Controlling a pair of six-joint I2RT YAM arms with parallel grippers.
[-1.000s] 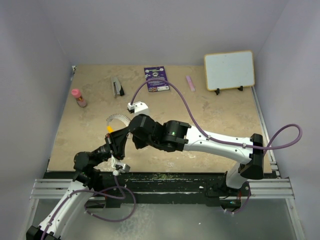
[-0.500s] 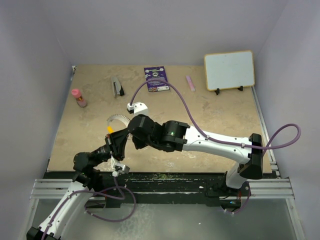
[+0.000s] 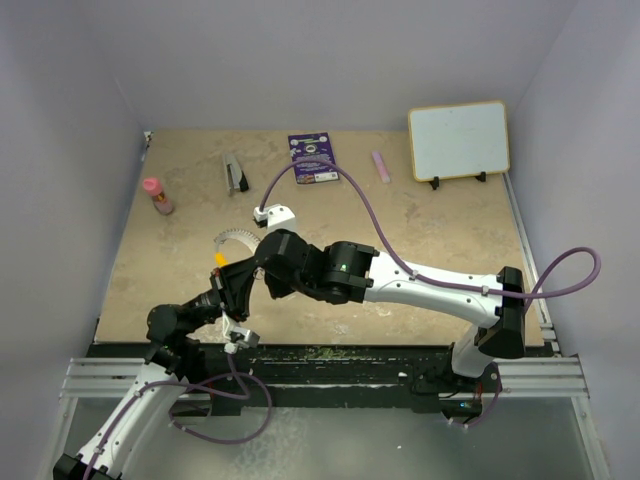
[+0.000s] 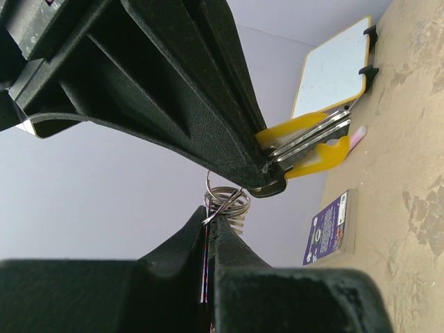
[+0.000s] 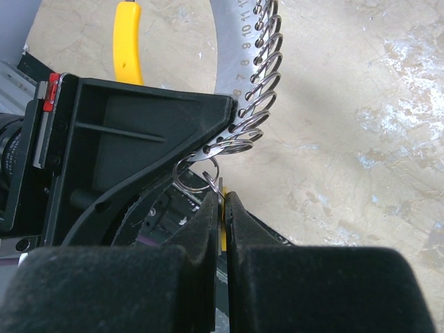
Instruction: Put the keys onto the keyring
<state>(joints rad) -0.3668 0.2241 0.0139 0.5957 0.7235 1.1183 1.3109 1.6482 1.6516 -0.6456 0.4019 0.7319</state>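
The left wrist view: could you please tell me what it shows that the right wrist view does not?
Only the left wrist: the keys as a fanned, yellow-headed stack, the whiteboard and the purple card. Only the right wrist: the keyring as a long coiled arc. Both: the keyring's end loops, where the left gripper and the right gripper pinch shut.

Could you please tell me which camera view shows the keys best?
Left wrist: the keys show yellow heads and silvery blades. Right wrist shows only a yellow sliver; top external, at most a yellow speck.
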